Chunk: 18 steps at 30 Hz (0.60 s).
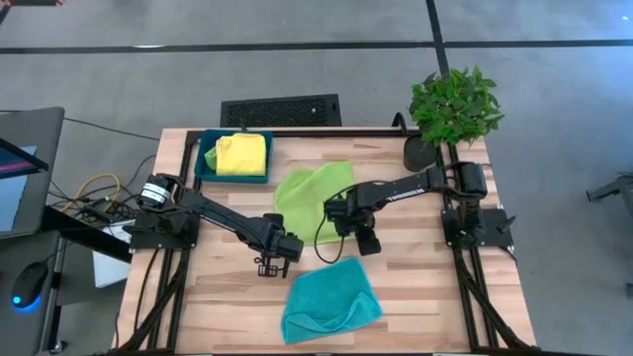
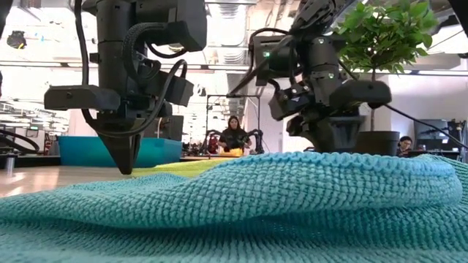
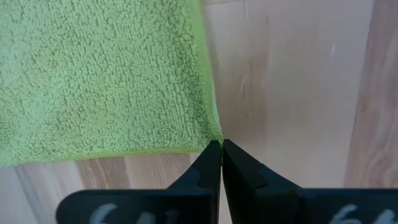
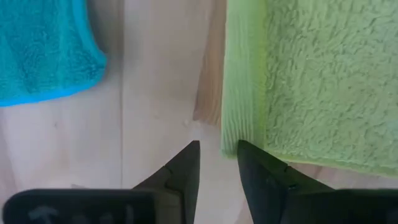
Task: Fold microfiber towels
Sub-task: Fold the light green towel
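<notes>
The green towel (image 1: 312, 196) lies unfolded beside the teal towel (image 1: 329, 302); one corner is held by the closed left hand and another is approached by the half-open, empty right hand (image 1: 368, 243).

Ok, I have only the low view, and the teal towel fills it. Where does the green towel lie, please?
Observer: In the high view, the green towel lies mid-table, beyond the teal towel.
Operator: Is the right gripper near it?
Observer: Yes. The right gripper is open, with its fingers at the green towel's edge.
Operator: And the left one?
Observer: The left gripper is shut, with its tips at a corner of the green towel.
</notes>
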Each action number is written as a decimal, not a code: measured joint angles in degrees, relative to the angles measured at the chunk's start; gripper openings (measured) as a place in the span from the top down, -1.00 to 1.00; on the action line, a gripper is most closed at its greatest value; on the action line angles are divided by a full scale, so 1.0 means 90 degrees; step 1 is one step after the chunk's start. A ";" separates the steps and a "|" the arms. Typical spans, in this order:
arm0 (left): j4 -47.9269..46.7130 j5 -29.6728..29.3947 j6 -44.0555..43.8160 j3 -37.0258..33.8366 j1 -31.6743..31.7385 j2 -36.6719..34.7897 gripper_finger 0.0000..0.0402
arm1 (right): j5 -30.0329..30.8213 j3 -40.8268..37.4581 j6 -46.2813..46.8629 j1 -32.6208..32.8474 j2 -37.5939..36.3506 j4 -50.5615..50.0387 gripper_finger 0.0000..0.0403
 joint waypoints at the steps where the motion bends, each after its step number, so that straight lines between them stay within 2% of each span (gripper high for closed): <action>1: -0.0001 0.0000 0.0000 0.0000 0.0000 -0.0002 1.00 | 0.0002 0.0000 0.0002 0.0024 0.0000 -0.0011 0.35; 6: 0.0000 0.0002 0.0000 0.0000 0.0005 0.0000 1.00 | 0.0027 0.0000 0.0139 0.0162 -0.0081 0.0070 0.35; 12: 0.0000 0.0037 0.0002 0.0000 0.0005 0.0000 1.00 | 0.0660 0.0003 0.0451 0.0274 -0.0192 0.0219 0.38; 18: 0.0004 0.0070 0.0005 0.0000 0.0005 0.0000 1.00 | 0.0670 0.0014 0.0503 0.0436 -0.0448 0.0333 0.38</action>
